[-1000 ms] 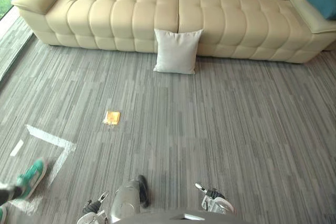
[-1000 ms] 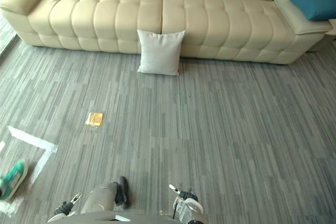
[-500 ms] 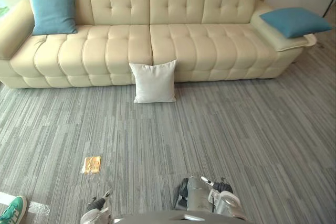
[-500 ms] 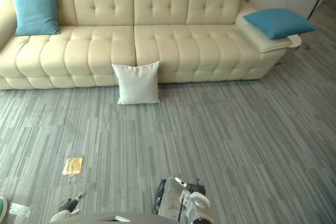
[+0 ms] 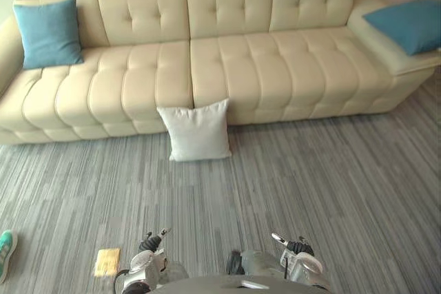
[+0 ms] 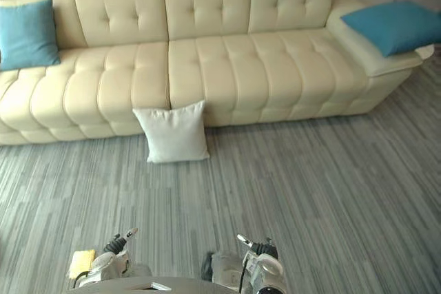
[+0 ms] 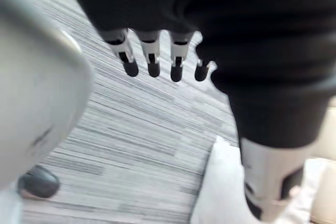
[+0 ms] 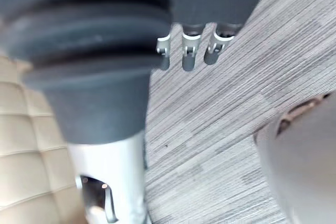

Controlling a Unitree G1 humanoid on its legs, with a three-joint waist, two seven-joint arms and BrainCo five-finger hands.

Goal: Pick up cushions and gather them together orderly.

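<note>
A white cushion [image 5: 196, 132] stands on the grey carpet, leaning against the front of the cream sofa [image 5: 275, 67]. One teal cushion [image 5: 47, 32] rests upright at the sofa's left end. Another teal cushion [image 5: 410, 25] lies on the right armrest. My left hand [image 7: 153, 59] hangs over the carpet with relaxed fingers and holds nothing; the white cushion [image 7: 220, 192] shows past it. My right hand [image 8: 189, 56] also hangs open over bare carpet, empty. Both hands are low and well short of the white cushion.
A small yellow flat item [image 5: 107, 261] lies on the carpet at the lower left. A person's green shoe [image 5: 5, 249] shows at the left edge. Open carpet stretches between me and the sofa.
The whole view has shifted: the sofa and white cushion sit closer and the yellow item has slid toward the bottom edge. The cushions themselves have not moved.
</note>
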